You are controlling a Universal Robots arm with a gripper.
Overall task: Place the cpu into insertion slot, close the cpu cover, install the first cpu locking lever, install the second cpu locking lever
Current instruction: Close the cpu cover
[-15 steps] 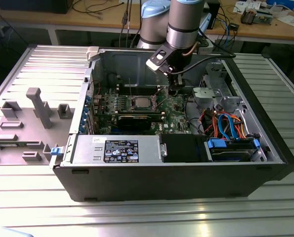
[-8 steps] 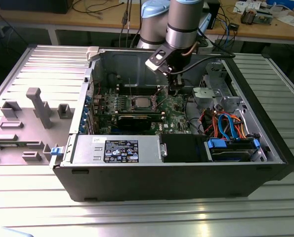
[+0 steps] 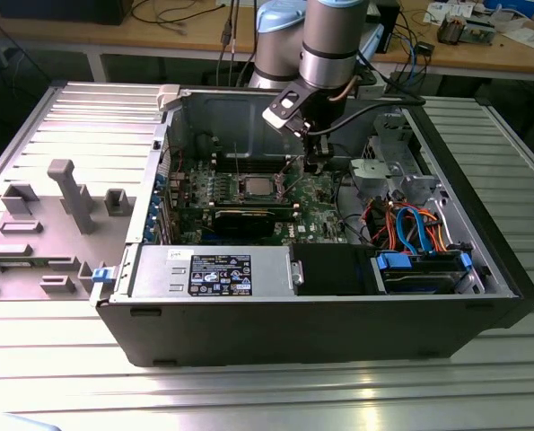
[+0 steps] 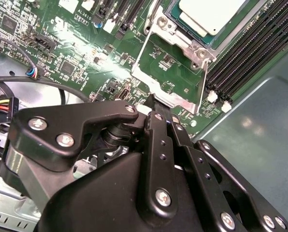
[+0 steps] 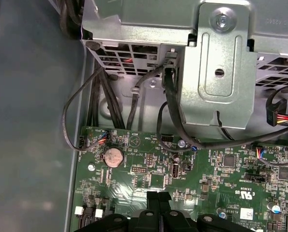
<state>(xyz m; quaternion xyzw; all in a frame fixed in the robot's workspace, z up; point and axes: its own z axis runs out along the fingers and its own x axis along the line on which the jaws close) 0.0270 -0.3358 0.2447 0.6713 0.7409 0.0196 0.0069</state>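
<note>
Your cpu (image 4: 209, 14) already sits flat in the insertion slot (image 4: 192, 46), silver top up. The cpu cover (image 4: 141, 55) is swung open away from it, and you see green board through its window. In the second wrist view your hand (image 4: 153, 102) has its tips right at the far edge of that open cover. The fingers are drawn narrow with barely a gap between them, but you cannot tell whether they pinch the frame. Long black memory slots (image 4: 250, 53) run beside the socket. In the first wrist view the hand (image 5: 158, 195) hangs over the motherboard (image 5: 148, 169), near a coin cell (image 5: 113, 157). In the exterior view your arm reaches down into the open computer case (image 3: 293, 314), which lies on the ribbed metal table (image 3: 338, 395).
</note>
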